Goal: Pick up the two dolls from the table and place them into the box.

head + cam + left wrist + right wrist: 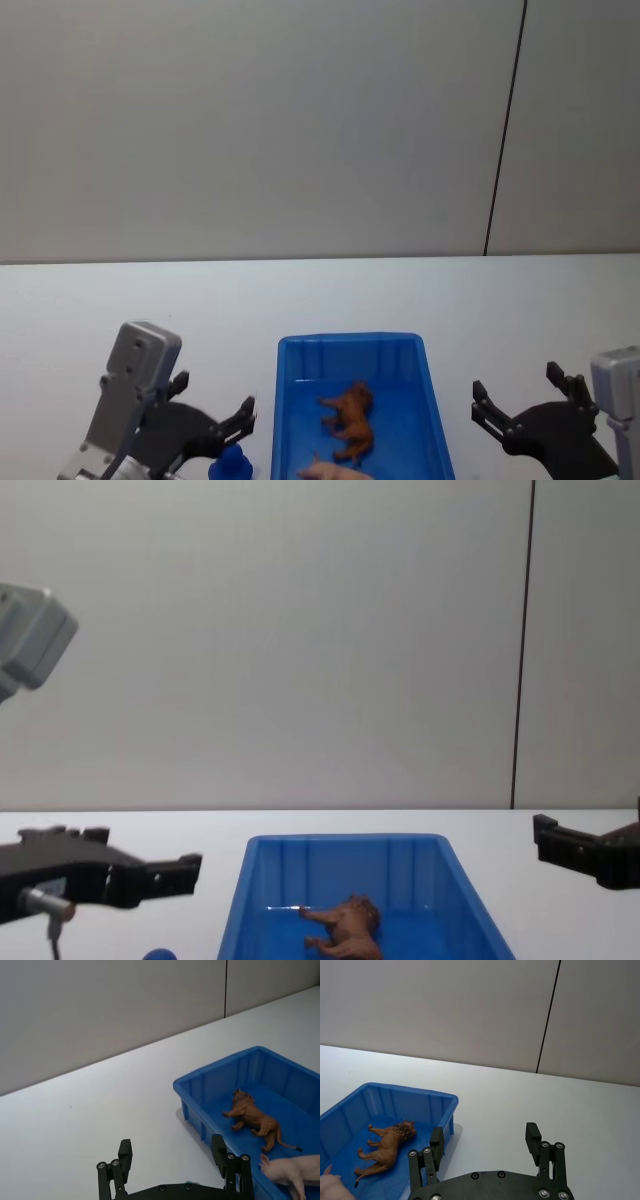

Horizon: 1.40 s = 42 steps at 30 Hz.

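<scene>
Brown lion figure (352, 420), pink pig (290, 1170) inside blue bin (350, 341). Dark blue doll (232, 464) on table (100, 300) by left gripper (171, 1146), fingers apart; right gripper (485, 1133) likewise spread.

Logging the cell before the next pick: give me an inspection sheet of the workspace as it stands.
Surface: white table, plain and flat.
Job's things: brown animal figure lying inside the blue box; dark blue doll on the table, left of the box.
Clutter: pink animal figure in the box, beside the brown one.
Grippers: left gripper open, above the blue doll; right gripper open, right of the box.
Cables: thin lead under the left arm.
Surroundings: grey wall with a dark vertical seam.
</scene>
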Motion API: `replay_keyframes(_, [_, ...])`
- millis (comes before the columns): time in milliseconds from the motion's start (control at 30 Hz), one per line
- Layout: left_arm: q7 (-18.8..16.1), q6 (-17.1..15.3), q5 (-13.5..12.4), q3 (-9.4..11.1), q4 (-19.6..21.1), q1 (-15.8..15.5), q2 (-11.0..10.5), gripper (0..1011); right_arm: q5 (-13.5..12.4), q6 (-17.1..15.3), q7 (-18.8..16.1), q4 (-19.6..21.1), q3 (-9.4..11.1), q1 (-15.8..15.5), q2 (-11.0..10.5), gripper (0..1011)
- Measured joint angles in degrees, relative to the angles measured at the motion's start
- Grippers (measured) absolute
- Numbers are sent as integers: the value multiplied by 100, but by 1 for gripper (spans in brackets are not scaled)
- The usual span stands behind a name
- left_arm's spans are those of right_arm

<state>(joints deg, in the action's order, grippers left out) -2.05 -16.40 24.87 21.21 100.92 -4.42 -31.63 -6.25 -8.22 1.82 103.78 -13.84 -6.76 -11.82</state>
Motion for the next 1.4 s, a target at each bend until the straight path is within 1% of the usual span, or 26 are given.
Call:
replay_keyframes(300, [153, -216, 226, -66, -58, 125, -125, 1001, -4, 0, 6, 5, 5, -4, -5, 1001])
replay_keyframes(733, [394, -317, 265, -72, -374, 135, -101, 1001, -4, -1, 9, 6, 4, -9, -6, 1001])
replay_keyframes(1000, [569, -271, 244, -59, -579, 99, -46, 1001, -3, -1, 10, 6, 4, -9, -6, 1001])
replay_keyframes(1400, [920, -14, 206, -26, -846, 4, 81, 1001, -3, -1, 9, 6, 4, -9, -6, 1001])
